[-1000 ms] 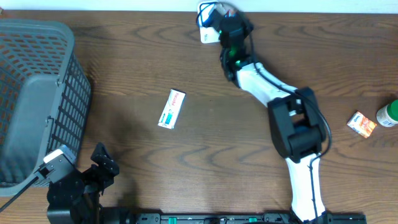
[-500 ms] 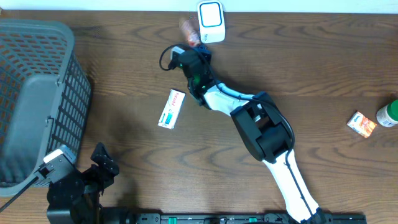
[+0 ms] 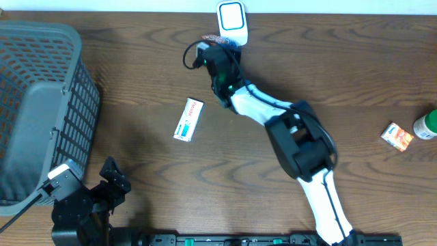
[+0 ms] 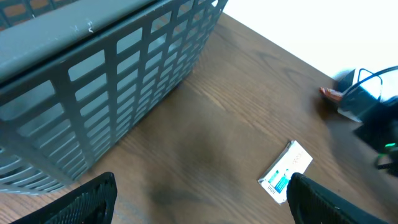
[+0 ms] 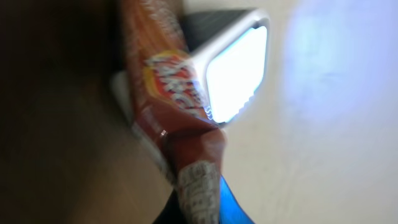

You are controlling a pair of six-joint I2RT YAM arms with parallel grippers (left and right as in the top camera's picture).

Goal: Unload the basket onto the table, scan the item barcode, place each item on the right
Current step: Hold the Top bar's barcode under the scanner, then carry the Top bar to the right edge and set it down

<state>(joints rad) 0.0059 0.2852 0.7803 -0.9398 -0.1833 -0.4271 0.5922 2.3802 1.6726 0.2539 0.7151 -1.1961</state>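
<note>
Swinging back right since half a second ago, our right arm now puts its wrist just below and left of the scanner at the top centre of the overhead frame; everything else on the table lies where it did.

We judge the basket, filling the left side, to be no hazard, since it is well apart from the action. Our left gripper rests at the bottom left with its fingers spread and nothing between them, also well out of the way.

The arm's sweep is the bigger worry. The scanner stands at the table's far edge, and a sweep carried too far could knock it askew or push it off.

Our right gripper is clamped tight on the snack packet. In the wrist view the packet shows its printed face beside the scanner's glowing window, and the view is blurred. We cannot tell where the barcode sits. If it faces away, or the crinkled foil bends it, the scan will likely fail. A thin, slippery packet pinched at one end may also sag or slide out.
</note>
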